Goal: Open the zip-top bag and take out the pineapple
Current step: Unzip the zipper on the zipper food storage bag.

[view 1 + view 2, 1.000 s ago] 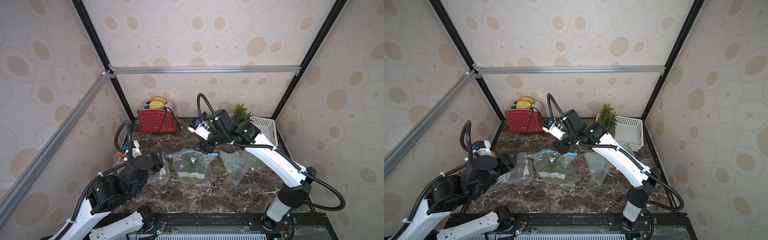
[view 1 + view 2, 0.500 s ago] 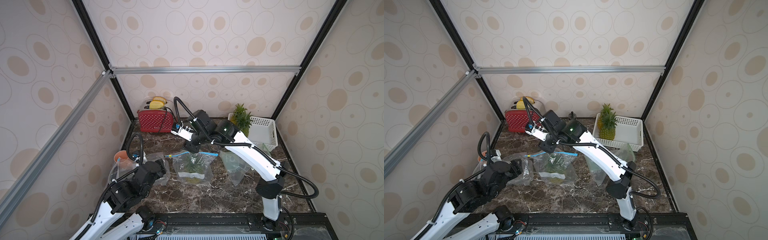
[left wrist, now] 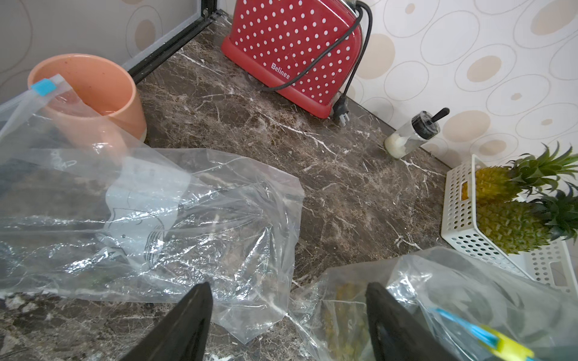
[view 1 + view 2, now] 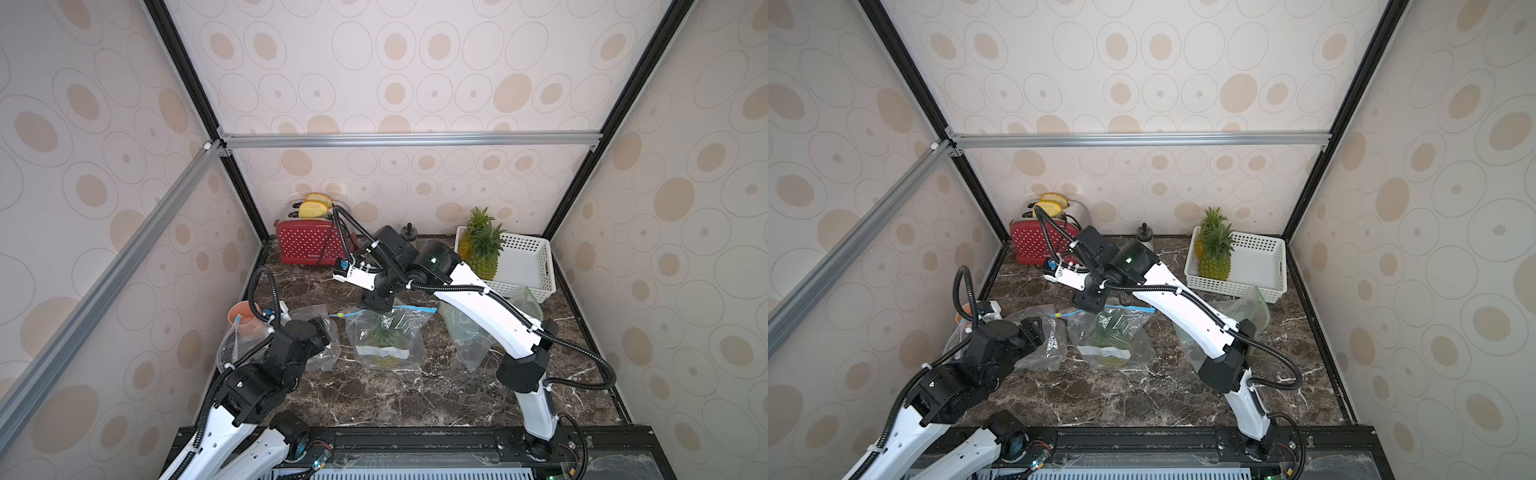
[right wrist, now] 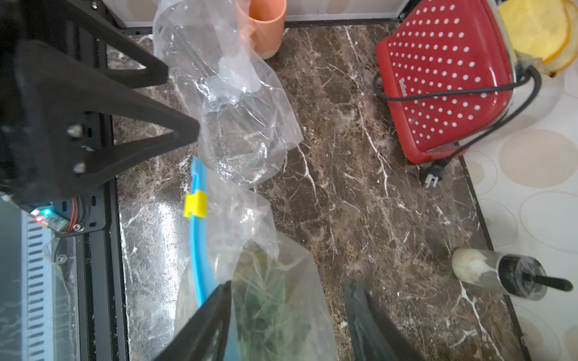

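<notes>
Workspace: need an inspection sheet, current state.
Surface: marble tabletop, no spills seen.
Job's things: zip-top bag lies flat mid-table, pineapple inside, yellow slider near one end of the zip.
Clutter: empty bags, toaster, cup, jar, basket holding two pineapples.
Grippers: left gripper open, holding nothing; right gripper open above the zip-top bag's zip edge.
Cables: toaster plug lies unplugged on the tabletop.
Surroundings: patterned walls, aluminium frame.

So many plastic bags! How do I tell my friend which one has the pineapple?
Start at the red polka-dot toaster at the back of the marble table and come forward to the middle. The zip-top bag there lies between a crumpled clear bag and a greenish bag. Only it shows green leaves inside and has a yellow slider.
</notes>
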Controlling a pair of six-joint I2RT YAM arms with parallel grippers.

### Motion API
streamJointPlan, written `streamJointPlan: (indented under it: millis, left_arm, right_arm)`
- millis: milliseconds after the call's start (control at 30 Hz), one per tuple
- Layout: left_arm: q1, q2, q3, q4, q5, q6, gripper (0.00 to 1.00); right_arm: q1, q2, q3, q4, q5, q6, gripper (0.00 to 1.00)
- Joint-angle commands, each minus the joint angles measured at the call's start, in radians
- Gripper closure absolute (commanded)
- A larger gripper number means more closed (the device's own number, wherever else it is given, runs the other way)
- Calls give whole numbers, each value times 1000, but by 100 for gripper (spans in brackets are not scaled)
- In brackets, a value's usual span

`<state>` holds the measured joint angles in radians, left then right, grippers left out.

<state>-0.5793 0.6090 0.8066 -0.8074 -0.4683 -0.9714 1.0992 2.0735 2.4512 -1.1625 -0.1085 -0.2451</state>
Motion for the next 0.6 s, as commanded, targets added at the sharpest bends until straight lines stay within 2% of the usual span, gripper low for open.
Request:
streamJointPlan:
  millis: [0, 333, 567]
  left_arm:
    - [17, -25, -2, -4, -21, 5, 22]
    - [26, -69, -24, -1, -25, 5, 27]
    - [27, -76, -34, 26, -14, 13, 32]
  right_arm:
    - [32, 23, 25, -14, -60, -61, 38]
    - [71, 41, 55, -13, -49, -99, 38]
    - [71, 94, 97, -18, -59, -102, 50]
